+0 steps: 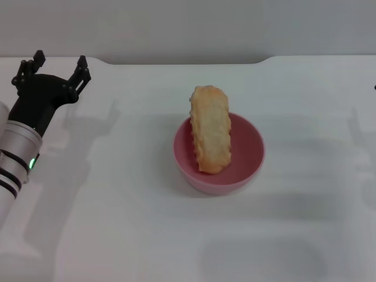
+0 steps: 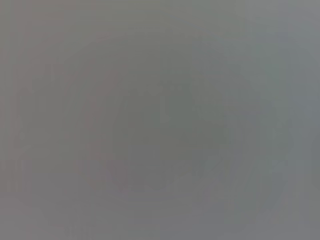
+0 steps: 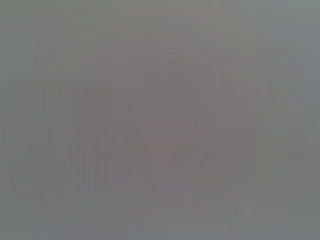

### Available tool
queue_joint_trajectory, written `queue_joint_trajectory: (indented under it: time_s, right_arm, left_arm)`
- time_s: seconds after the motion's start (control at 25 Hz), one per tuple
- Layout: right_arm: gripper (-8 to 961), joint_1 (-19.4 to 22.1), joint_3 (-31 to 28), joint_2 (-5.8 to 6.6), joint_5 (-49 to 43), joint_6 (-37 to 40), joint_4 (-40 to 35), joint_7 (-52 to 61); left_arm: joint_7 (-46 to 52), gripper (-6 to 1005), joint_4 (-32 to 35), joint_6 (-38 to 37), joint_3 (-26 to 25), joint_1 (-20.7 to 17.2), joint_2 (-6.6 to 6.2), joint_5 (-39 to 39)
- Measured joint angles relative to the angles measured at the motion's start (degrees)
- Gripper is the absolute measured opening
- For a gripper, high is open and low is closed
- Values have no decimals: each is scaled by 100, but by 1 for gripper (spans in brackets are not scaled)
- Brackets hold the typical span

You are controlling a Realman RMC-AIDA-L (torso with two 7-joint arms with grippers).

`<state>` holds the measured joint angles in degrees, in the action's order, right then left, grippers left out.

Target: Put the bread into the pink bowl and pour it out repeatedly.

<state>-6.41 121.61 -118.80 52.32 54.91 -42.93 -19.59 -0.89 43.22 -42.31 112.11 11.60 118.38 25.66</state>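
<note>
The pink bowl [image 1: 241, 164] stands upright on the white table, a little right of centre in the head view. The bread [image 1: 211, 129] lies in it with its plain golden-tan side up; its near end rests inside the bowl and its far end sticks out over the far rim. My left gripper [image 1: 59, 63] is open and empty at the far left of the table, well away from the bowl. My right gripper is out of the head view except for a dark sliver at the right edge. Both wrist views show only plain grey.
The white table [image 1: 117, 223] stretches around the bowl, with its far edge against a pale wall [image 1: 188, 29]. My left arm [image 1: 17, 153] runs along the left edge of the head view.
</note>
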Motion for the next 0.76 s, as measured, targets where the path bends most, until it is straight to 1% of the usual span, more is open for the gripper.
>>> queue_joint_trajectory:
  time_s: [0.2, 0.44, 0.76]
  right_arm:
    - [793, 3, 39, -3, 5, 24, 68, 5]
    - [793, 3, 46, -3, -22, 62, 191, 273]
    - [793, -30, 108, -3, -31, 174, 206, 308]
  left_arm:
    - [0, 847, 2, 33, 89, 52, -15, -23]
    - [0, 847, 28, 47, 115, 59, -8, -26]
    - [1, 847, 8, 58, 129, 100, -8, -26]
